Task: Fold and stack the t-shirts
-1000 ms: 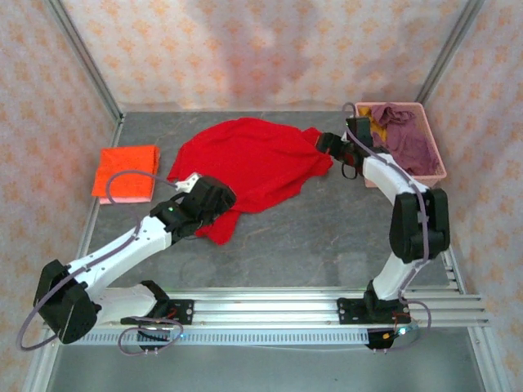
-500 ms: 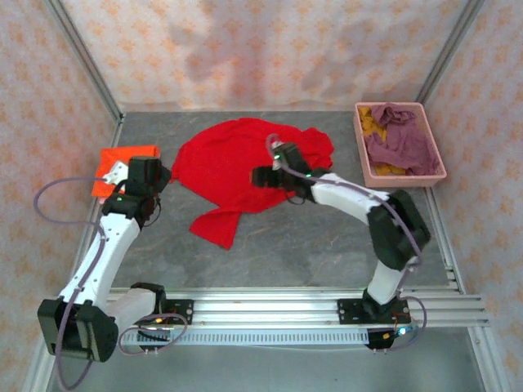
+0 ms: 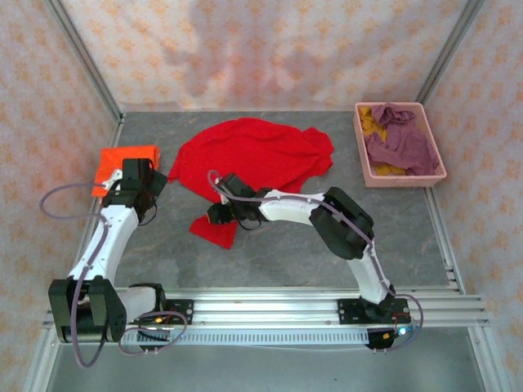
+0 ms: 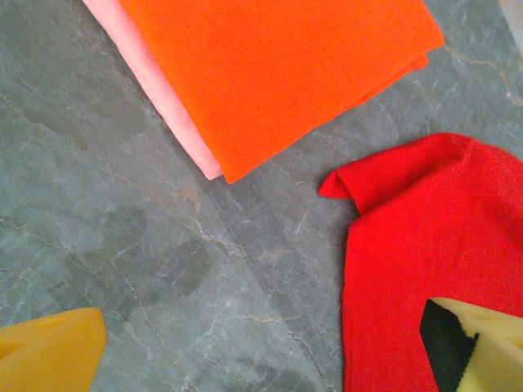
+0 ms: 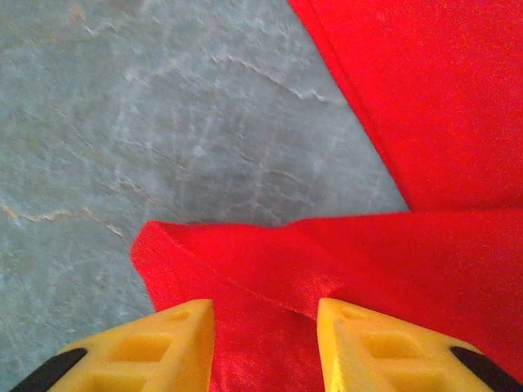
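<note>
A bright red t-shirt [image 3: 253, 155] lies spread out at mid-table, with a flap [image 3: 214, 230] trailing toward the near left. My right gripper [image 3: 219, 214] reaches across to that flap. In the right wrist view its yellow fingers [image 5: 176, 343] stand partly apart, straddling a fold of the red cloth [image 5: 270, 269]. At the far left sits the folded orange t-shirt [image 3: 122, 157] on a pale pink one [image 4: 155, 82]. My left gripper [image 3: 139, 184] hovers wide open beside them, with one finger [image 4: 482, 343] over the red shirt's edge [image 4: 425, 245].
A pink basket [image 3: 437, 175] at the far right holds a mauve shirt [image 3: 404, 143] and a mustard one [image 3: 377, 122]. Bare grey table [image 3: 327, 237] lies near the arm bases. Metal frame posts and patterned walls close in the sides and back.
My right arm swung from the basket side across the red shirt to its near-left flap, with its jaws narrowing. My left arm pulled back from the red shirt toward the orange one and opened fully.
</note>
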